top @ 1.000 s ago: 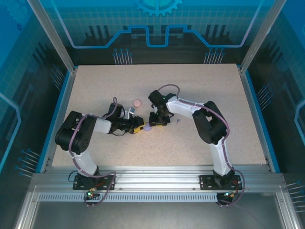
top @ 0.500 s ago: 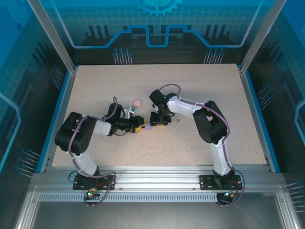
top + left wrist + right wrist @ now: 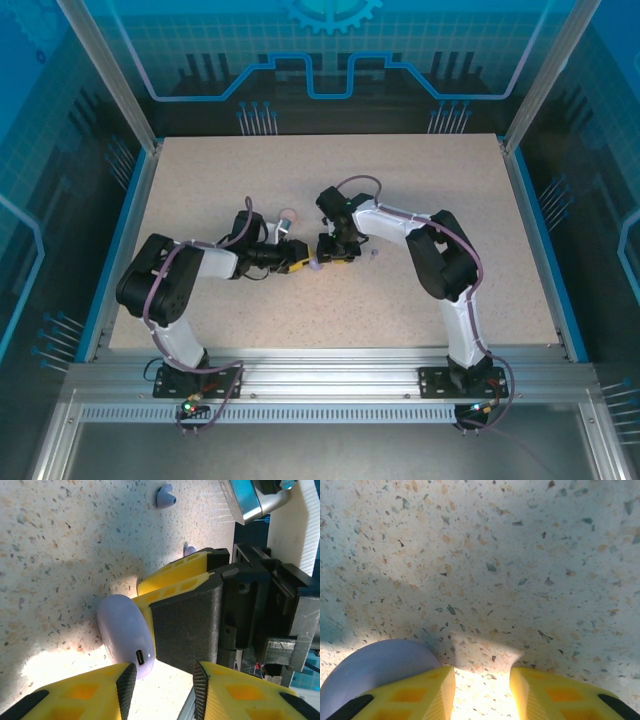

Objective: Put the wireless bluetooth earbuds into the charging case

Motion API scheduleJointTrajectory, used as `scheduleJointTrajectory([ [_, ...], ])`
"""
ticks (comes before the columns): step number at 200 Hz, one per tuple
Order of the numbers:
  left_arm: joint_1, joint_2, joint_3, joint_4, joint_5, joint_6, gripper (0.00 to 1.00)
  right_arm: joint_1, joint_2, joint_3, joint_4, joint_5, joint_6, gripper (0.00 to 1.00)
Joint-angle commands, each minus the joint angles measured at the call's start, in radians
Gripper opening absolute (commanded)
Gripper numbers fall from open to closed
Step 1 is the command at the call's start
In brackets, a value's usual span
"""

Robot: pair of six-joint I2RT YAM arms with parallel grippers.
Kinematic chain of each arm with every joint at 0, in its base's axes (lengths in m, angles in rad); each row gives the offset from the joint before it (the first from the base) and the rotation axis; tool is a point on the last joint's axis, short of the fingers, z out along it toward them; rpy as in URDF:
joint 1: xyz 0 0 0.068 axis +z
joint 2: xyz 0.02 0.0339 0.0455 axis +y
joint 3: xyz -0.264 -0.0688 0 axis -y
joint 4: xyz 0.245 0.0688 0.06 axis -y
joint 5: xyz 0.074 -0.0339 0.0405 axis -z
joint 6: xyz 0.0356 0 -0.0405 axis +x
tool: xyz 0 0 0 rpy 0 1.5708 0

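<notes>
Currently lavender case (image 3: 125, 635) sits between left gripper (image 3: 162, 672) and right gripper (image 3: 481, 676), both spread, empty; lavender earbud (image 3: 165, 496) beyond case, nearer right.

I'm looking at a pale, speckled table (image 3: 420, 180) with a blue rim. Near its middle lies the lavender charging case (image 3: 125, 630) — rounded, its charging port turned toward the left wrist camera. A lavender earbud (image 3: 165, 496) lies on bare tabletop, apart from the case. A second lavender bit (image 3: 189, 550) sits closer to it, mostly hidden. Just behind, a pinkish round case (image 3: 288, 214) rests on the surface — partly covered.
</notes>
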Motion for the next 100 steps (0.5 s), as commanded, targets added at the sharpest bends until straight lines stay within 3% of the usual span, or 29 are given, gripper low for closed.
scheduleJointTrajectory([
  [1, -0.041, 0.038, 0.029, -0.112, -0.034, 0.059, 0.4, 0.007, 0.019, -0.027, 0.045, -0.046, -0.001, 0.39],
  [56, -0.04, 0.041, 0.037, -0.166, -0.062, 0.086, 0.49, 0.0, 0.009, -0.041, 0.05, -0.044, 0.001, 0.4],
  [100, -0.042, 0.063, 0.037, -0.158, -0.059, 0.083, 0.45, -0.002, 0.012, -0.037, 0.055, -0.055, 0.006, 0.39],
])
